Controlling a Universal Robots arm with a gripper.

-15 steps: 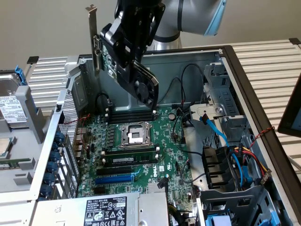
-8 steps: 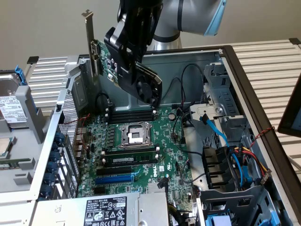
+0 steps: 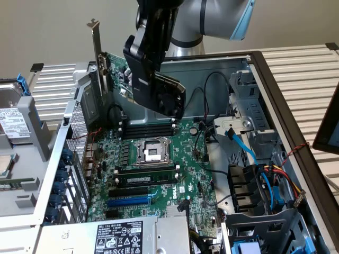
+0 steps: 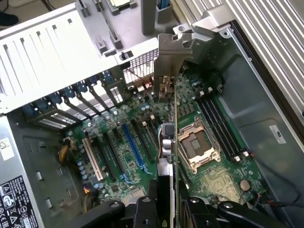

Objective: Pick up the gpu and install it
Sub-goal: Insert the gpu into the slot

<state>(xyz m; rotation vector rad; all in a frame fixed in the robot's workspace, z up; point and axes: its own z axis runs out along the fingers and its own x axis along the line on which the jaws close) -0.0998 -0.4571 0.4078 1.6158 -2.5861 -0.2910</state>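
The gpu is a green card with a black shroud and a silver end bracket. It hangs tilted in the air above the motherboard, inside an open computer case. My gripper is shut on it from above, with the bracket end toward the exterior view's left. In the wrist view the gpu appears edge-on between my fingers, bracket farthest from me, over the board's memory sticks and CPU socket. The blue expansion slot lies off to the side, apart from the card.
The blue slot and black slots run across the board's near part. A power supply sits at the front. Cables and a drive cage crowd the exterior view's right. The case's slotted rear wall stands on the exterior view's left, with a hard drive outside it.
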